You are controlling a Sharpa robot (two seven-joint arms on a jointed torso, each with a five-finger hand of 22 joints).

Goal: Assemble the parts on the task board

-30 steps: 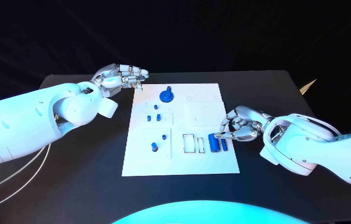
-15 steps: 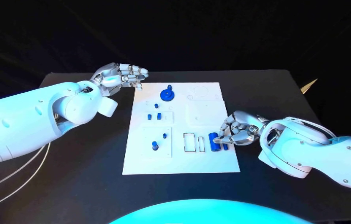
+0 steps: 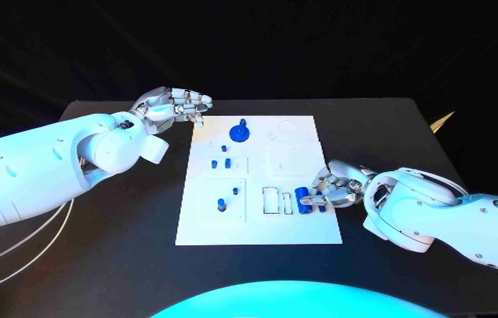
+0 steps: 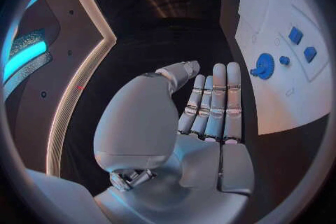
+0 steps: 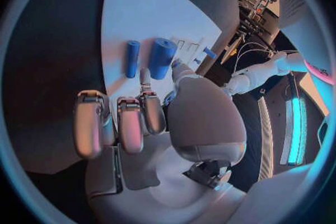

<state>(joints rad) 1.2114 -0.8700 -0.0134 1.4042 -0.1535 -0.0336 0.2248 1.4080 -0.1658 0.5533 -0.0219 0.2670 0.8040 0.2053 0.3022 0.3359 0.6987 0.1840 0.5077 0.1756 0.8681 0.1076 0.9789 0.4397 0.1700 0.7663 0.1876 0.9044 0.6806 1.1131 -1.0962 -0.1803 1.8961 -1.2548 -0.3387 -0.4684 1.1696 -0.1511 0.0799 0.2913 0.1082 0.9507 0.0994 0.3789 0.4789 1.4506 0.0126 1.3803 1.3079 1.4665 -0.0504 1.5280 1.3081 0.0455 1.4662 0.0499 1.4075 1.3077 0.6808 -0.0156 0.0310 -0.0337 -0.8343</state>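
The right robot hand (image 3: pixel 337 185), fingers curled and holding nothing, crowds the two blue cylinders (image 3: pixel 308 201) at the task board's (image 3: pixel 260 228) four o'clock; a careless brush could roll them off. The left robot hand (image 3: pixel 171 106) idles empty, fingers together.

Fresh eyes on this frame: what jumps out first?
The white task board mid-table, dotted with small blue parts. The right hand sits at its right edge beside two blue cylinders; whether it touches them is unclear. The left hand hovers off the board's far left corner, near the blue round part.

A white task board (image 3: pixel 260 221) is seen on a black table (image 3: pixel 124 246). Blue parts (image 3: pixel 303 199) are carried on it. Both hands (image 3: pixel 334 186) are silver.
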